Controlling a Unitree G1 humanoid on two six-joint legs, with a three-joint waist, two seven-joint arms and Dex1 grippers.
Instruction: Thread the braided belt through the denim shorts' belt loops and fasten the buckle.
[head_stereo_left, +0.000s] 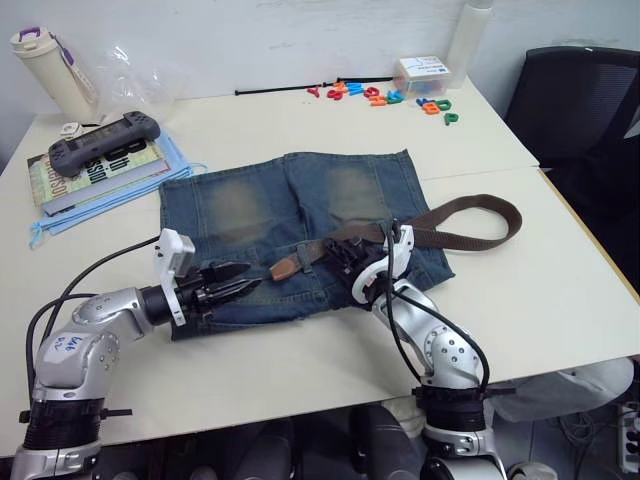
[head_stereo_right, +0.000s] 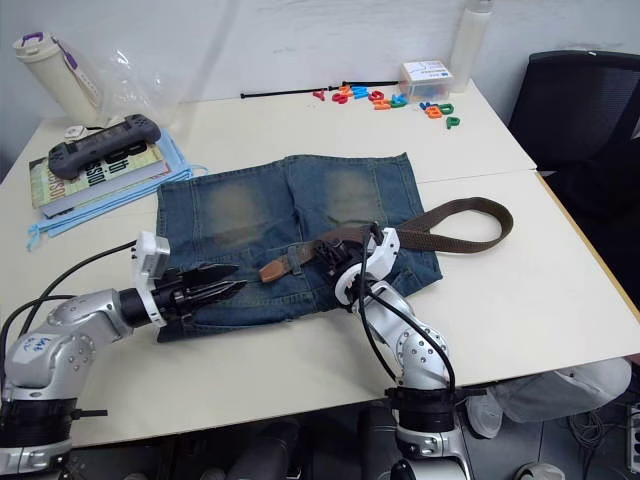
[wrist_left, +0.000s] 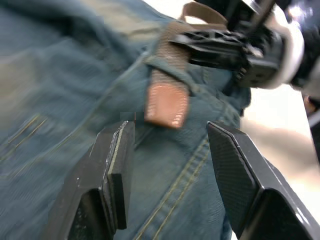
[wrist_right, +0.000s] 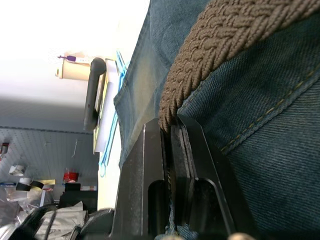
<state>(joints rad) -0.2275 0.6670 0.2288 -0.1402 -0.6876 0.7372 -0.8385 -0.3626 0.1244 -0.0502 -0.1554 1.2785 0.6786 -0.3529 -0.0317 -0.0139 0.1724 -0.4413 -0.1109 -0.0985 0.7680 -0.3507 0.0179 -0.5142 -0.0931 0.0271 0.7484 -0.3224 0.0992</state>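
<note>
The denim shorts (head_stereo_left: 250, 205) lie flat on the table, waistband toward me. The braided belt (head_stereo_left: 470, 240) runs along the waistband and curls into a loop at the right. In the left wrist view its tan leather tip (wrist_left: 167, 102) pokes out from under a belt loop (wrist_left: 159, 64). My left gripper (head_stereo_left: 238, 280) is open just left of that tip, which lies beyond its fingertips (wrist_left: 120, 150). My right gripper (head_stereo_left: 345, 260) is shut on the braided strap (wrist_right: 225, 35) a little right of the tip. The buckle is hidden.
At the back left lie a stack of books with a game controller (head_stereo_left: 105, 140) and a white bottle (head_stereo_left: 50, 70). Plastic letters (head_stereo_left: 390, 97) and a white box (head_stereo_left: 420, 75) sit at the back. A black chair (head_stereo_left: 590, 110) stands at the right.
</note>
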